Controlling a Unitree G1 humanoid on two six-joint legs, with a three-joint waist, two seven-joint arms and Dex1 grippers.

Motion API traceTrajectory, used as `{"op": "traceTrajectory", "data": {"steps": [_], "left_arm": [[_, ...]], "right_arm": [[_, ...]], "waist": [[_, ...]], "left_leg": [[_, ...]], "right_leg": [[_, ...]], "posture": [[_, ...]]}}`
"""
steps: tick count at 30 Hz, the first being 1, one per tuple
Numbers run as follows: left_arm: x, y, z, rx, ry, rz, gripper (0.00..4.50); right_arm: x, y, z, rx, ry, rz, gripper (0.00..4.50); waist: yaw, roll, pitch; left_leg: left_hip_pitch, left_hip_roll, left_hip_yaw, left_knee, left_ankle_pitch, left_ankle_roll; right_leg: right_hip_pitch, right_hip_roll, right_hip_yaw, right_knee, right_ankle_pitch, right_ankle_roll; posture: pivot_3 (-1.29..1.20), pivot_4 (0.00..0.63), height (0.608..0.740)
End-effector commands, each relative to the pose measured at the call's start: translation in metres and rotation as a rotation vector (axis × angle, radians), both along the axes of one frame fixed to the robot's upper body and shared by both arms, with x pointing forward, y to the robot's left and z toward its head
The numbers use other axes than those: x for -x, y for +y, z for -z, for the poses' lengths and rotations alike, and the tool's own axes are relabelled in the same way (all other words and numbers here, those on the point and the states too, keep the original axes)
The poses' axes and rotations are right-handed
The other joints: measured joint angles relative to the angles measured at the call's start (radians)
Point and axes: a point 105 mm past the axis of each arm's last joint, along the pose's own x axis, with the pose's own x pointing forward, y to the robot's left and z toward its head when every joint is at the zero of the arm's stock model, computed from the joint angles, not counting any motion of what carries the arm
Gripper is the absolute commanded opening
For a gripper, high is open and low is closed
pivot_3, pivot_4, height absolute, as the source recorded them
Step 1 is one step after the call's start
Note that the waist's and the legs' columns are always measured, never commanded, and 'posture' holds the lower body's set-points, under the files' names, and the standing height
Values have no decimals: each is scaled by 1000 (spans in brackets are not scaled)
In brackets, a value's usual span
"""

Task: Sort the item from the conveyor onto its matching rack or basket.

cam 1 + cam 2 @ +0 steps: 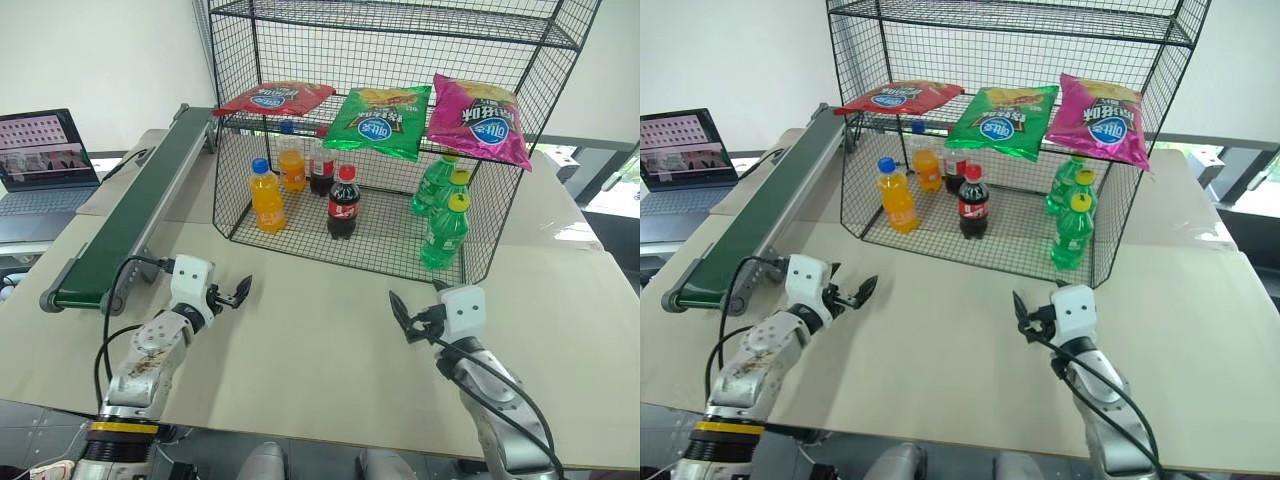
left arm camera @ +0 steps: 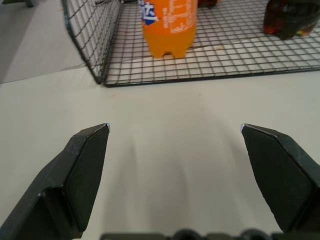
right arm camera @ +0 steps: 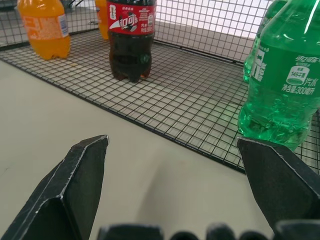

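Observation:
The item, a flat red chip bag (image 1: 274,97) with a blue round logo, lies on the left end of the middle shelf of the black wire-mesh rack (image 1: 400,22). The dark green conveyor (image 1: 140,200) runs along the left side of the table with a bare belt. My left gripper (image 1: 238,293) is open with nothing between its fingers, low over the table in front of the rack's left corner. My right gripper (image 1: 402,318) is also open and holds nothing, low over the table before the rack's right half. Both point toward the rack's bottom shelf.
A green bag (image 1: 383,120) and a magenta bag (image 1: 478,120) lie beside the red one. The bottom shelf holds orange bottles (image 1: 266,196), cola bottles (image 1: 343,203) and green bottles (image 1: 445,230). A laptop (image 1: 45,150) sits far left.

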Motion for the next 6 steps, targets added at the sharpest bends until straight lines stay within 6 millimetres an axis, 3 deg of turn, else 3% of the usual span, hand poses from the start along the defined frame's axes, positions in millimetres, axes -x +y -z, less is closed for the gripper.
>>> {"op": "traceTrajectory", "data": {"steps": [1,6], "left_arm": [[-8,-9,-8,11,-57,30,4482],[-9,-12,-11,46,-64,66,4482]], "right_arm": [[-2,-9,-10,14,-71,55,4500],[0,-14,-13,19,-84,71,4500]], "waist": [[0,0,0],[-4,0,0]], "left_leg": [[0,0,0,0,0,0],[0,0,0,0,0,0]], "right_leg": [[0,0,0,0,0,0],[0,0,0,0,0,0]], "posture": [[0,150,738],[0,150,738]]}}
